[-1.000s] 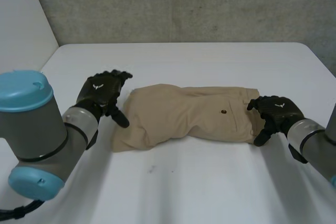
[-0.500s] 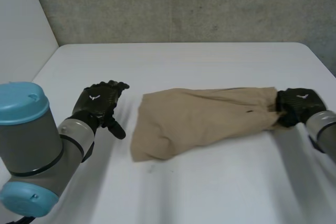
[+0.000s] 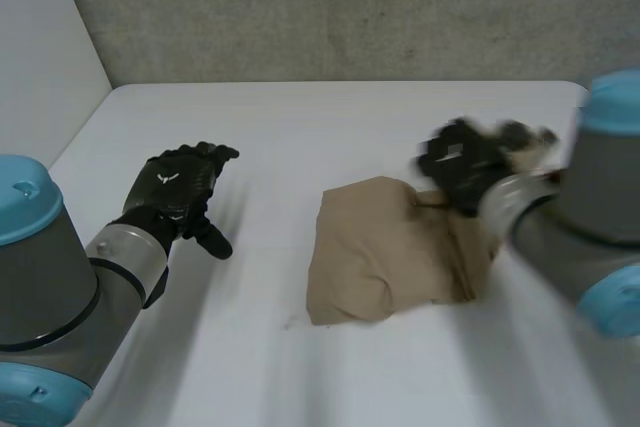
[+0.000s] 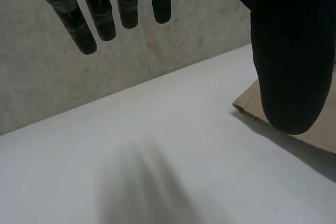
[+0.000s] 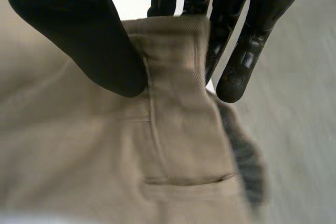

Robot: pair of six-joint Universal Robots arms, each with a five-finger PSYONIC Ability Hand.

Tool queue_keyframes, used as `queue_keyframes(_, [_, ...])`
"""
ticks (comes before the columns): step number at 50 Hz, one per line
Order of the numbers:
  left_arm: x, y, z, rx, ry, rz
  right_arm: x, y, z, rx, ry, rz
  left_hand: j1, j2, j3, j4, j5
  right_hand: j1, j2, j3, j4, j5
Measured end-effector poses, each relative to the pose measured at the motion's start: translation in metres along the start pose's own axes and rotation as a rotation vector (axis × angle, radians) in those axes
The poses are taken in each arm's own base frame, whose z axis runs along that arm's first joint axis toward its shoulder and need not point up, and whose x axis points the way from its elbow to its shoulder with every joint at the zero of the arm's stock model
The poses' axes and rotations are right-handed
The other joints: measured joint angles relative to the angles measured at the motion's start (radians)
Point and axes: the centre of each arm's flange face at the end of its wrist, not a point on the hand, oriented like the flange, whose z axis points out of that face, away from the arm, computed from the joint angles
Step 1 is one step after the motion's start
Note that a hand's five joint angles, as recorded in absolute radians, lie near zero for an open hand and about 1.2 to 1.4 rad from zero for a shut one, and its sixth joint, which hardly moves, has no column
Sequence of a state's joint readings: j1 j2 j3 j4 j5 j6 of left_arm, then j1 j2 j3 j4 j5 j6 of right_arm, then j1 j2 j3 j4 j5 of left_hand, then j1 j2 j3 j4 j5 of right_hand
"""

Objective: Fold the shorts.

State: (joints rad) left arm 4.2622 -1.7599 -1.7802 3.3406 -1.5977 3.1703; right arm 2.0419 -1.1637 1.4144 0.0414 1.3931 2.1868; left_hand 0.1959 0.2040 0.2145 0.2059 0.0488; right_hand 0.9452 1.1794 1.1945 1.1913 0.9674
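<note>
Shorts (image 3: 395, 252) of tan cloth are found right of the middle of the white table (image 3: 300, 127). They are gathered into a rumpled heap, with the near end lying flat and the far right end drawn up toward the right hand.

At the left, the left hand (image 3: 175, 192) is held over bare table, well apart from the cloth. Its fingers (image 4: 76, 27) are straight and parted from the thumb, and nothing is grasped.

In the middle, the shorts are seen creased and doubled on themselves, with no edge squared to another, so the fold is judged not yet formed.

At the right, the right hand (image 3: 465, 162) is closed on a seamed edge of the shorts. In the right wrist view the thumb (image 5: 79, 35) is pressed onto the cloth from one side and the fingers are set behind it, so the edge is pinched between them. A pocket slit (image 5: 186, 179) is seen just below the grasp.

The garment is judged light, soft and limp. No shape is kept by it, and any unsupported part can be expected to sag and bunch. It is neither fragile nor notably slippery. A hold is best taken at the thicker stitched edges or corners, where a pinch bites firmly. The free end nearest the left hand is judged the natural second hold, so that the cloth can be spread taut before it is laid over.
</note>
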Motion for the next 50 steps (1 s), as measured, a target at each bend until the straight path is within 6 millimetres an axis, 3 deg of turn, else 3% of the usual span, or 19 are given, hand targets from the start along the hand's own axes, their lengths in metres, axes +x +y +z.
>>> queue_keyframes(5, [0.000, -0.004, 0.001, 0.013, 0.000, 0.002, -0.073, -0.041, -0.011, 0.199, -0.243, -0.082, 0.000, 0.000, 0.000, 0.000, 0.000, 0.000, 0.000, 0.000, 0.000, 0.000])
queue_keyframes(6, [0.000, -0.004, 0.001, 0.015, 0.000, 0.003, -0.078, -0.042, -0.012, 0.212, -0.261, -0.083, 0.000, 0.000, 0.000, 0.000, 0.000, 0.000, 0.000, 0.000, 0.000, 0.000])
queue_keyframes(7, [-0.001, -0.006, 0.001, 0.020, 0.000, 0.005, -0.095, -0.047, -0.017, 0.263, -0.336, -0.084, 0.000, 0.000, 0.000, 0.000, 0.000, -0.305, -0.417, -0.419, -0.420, -0.371])
queue_keyframes(10, [-0.001, -0.010, 0.002, 0.033, 0.001, 0.009, -0.105, -0.053, -0.021, 0.312, -0.399, -0.050, 0.000, 0.000, 0.000, 0.000, 0.000, -0.556, -0.721, -0.734, -0.730, -0.676])
queue_keyframes(12, [0.000, -0.013, 0.003, 0.042, 0.002, 0.010, -0.103, -0.055, -0.021, 0.320, -0.403, -0.021, 0.000, 0.000, 0.000, 0.000, 0.000, -0.688, -0.890, -0.895, -0.892, -0.832])
queue_keyframes(13, [0.000, -0.017, 0.005, 0.056, 0.003, 0.011, -0.092, -0.057, -0.019, 0.321, -0.388, 0.061, 0.000, 0.000, 0.000, 0.000, 0.000, -0.737, -0.951, -0.966, -0.952, -0.888])
queue_keyframes(18, [0.001, -0.029, 0.010, 0.096, 0.005, 0.011, -0.056, -0.055, -0.012, 0.291, -0.309, 0.278, 0.000, 0.000, 0.000, 0.000, 0.000, -0.742, -0.962, -0.981, -0.958, -0.898])
queue_keyframes(20, [0.002, -0.039, 0.014, 0.128, 0.006, 0.008, -0.023, -0.046, -0.008, 0.264, -0.225, 0.476, 0.001, 0.000, 0.000, 0.000, 0.000, -0.742, -0.962, -0.981, -0.958, -0.898])
queue_keyframes(23, [0.005, -0.049, 0.020, 0.162, 0.014, 0.004, 0.008, -0.035, -0.005, 0.247, -0.142, 0.662, 0.003, 0.001, 0.001, 0.000, 0.000, -0.742, -0.962, -0.981, -0.958, -0.898])
queue_keyframes(28, [0.027, -0.052, 0.030, 0.178, 0.069, 0.004, 0.030, -0.017, -0.002, 0.199, -0.045, 0.803, 0.004, 0.005, 0.002, 0.002, 0.004, -0.742, -0.962, -0.981, -0.958, -0.898])
queue_keyframes(30, [0.036, -0.051, 0.032, 0.178, 0.089, 0.006, 0.032, -0.013, 0.000, 0.182, -0.026, 0.814, 0.011, 0.015, 0.004, 0.004, 0.004, -0.742, -0.962, -0.981, -0.958, -0.898])
queue_keyframes(31, [0.051, -0.046, 0.036, 0.173, 0.121, 0.009, 0.033, -0.006, 0.003, 0.148, 0.003, 0.821, 0.042, 0.033, 0.020, 0.027, 0.004, -0.742, -0.962, -0.981, -0.958, -0.898])
queue_keyframes(35, [0.078, -0.035, 0.042, 0.158, 0.169, 0.016, 0.031, 0.006, 0.011, 0.080, 0.037, 0.818, 0.074, 0.060, 0.047, 0.061, 0.037, -0.742, -0.962, -0.981, -0.958, -0.898])
queue_keyframes(40, [0.111, -0.009, 0.053, 0.117, 0.205, 0.017, 0.022, 0.021, 0.023, -0.008, 0.022, 0.815, 0.075, 0.068, 0.051, 0.069, 0.053, -0.742, -0.962, -0.981, -0.958, -0.898])
queue_keyframes(45, [0.123, 0.018, 0.063, 0.051, 0.192, 0.019, 0.011, 0.033, 0.030, -0.067, -0.014, 0.811, 0.075, 0.068, 0.051, 0.069, 0.053, -0.742, -0.962, -0.981, -0.958, -0.898])
queue_keyframes(50, [0.121, 0.052, 0.070, -0.070, 0.146, 0.046, -0.004, 0.050, 0.037, -0.135, -0.059, 0.752, 0.072, 0.065, 0.049, 0.063, 0.049, -0.742, -0.962, -0.981, -0.958, -0.898])
